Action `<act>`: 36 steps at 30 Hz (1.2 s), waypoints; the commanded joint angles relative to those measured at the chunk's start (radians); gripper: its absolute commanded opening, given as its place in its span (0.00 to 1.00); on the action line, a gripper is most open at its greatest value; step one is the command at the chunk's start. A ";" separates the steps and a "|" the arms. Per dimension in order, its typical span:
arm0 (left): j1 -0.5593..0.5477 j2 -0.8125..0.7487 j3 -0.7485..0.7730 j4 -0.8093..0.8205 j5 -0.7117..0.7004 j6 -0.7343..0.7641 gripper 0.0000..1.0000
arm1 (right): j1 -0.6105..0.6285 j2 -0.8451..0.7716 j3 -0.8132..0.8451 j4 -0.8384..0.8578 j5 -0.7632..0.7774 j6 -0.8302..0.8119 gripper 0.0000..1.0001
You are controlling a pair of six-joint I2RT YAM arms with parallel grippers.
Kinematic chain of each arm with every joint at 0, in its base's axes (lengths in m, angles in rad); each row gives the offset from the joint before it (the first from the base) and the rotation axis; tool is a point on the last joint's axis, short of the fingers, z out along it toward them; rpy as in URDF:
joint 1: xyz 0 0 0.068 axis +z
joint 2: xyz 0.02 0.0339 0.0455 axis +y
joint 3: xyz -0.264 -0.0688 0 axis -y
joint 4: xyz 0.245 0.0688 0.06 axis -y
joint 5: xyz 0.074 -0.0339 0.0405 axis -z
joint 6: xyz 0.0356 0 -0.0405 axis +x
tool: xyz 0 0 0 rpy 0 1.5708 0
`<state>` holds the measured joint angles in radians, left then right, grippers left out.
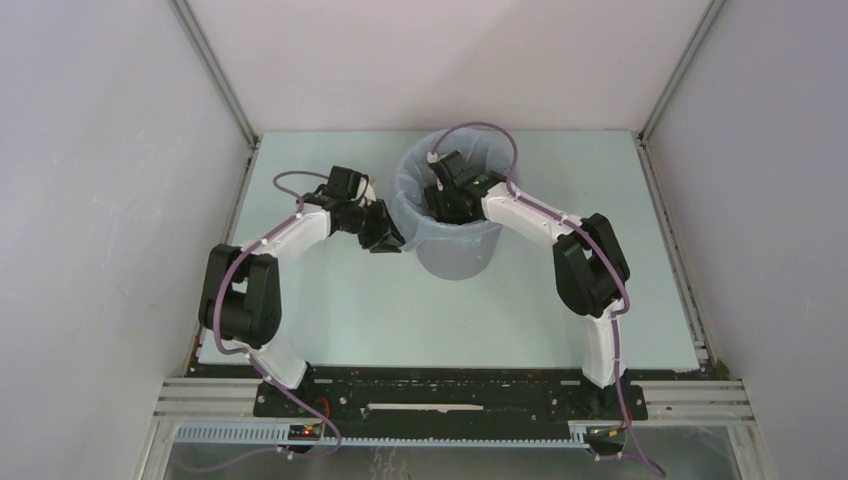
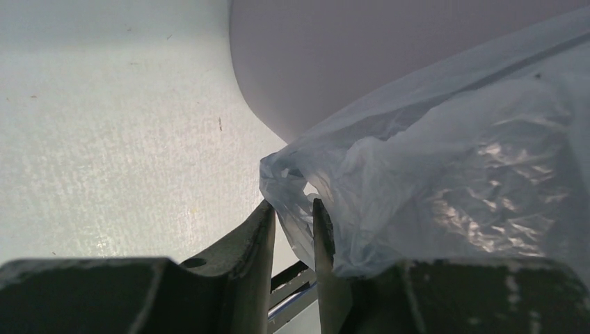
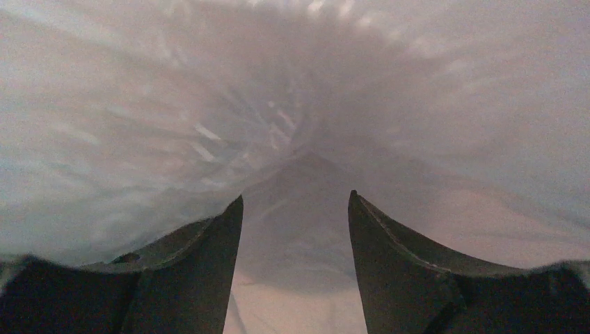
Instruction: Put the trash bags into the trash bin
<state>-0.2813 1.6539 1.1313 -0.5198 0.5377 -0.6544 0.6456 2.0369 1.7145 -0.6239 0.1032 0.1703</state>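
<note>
Presently: bag-seating step, part done.

- Left gripper [image 2: 292, 209]: jaws slightly apart around a fold of the trash bag [image 2: 452, 160], just outside the bin's left rim.
- Trash bin [image 1: 455, 262]: upright, with the bag draped over its mouth and hanging inside.
- Right gripper [image 3: 296, 198]: down inside the lined bin, jaws apart, holding nothing.

Next, by judgement: press the film deeper while the left gripper guards the edge.

One grey trash bin [image 1: 457, 264], one pale blue-grey trash bag [image 1: 407, 196], two robot arms [image 1: 298, 230] [image 1: 540, 215], one table [image 1: 350, 315]
</note>
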 commanded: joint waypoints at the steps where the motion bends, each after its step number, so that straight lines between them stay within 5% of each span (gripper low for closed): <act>1: -0.003 0.010 0.076 -0.002 0.019 0.011 0.31 | 0.006 0.013 -0.064 0.117 0.002 0.036 0.66; 12: -0.003 0.010 0.088 0.000 0.015 0.009 0.33 | -0.006 -0.051 0.095 -0.056 -0.024 0.047 0.69; 25: -0.002 -0.081 0.051 -0.054 -0.077 0.048 0.46 | -0.008 -0.189 0.263 -0.276 -0.036 0.071 0.81; 36: 0.012 -0.415 0.053 -0.229 -0.265 0.050 0.86 | -0.042 -0.407 0.402 -0.412 -0.056 0.080 0.88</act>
<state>-0.2794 1.3766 1.1599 -0.6601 0.3649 -0.6174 0.6281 1.7767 2.0659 -0.9874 0.0616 0.2295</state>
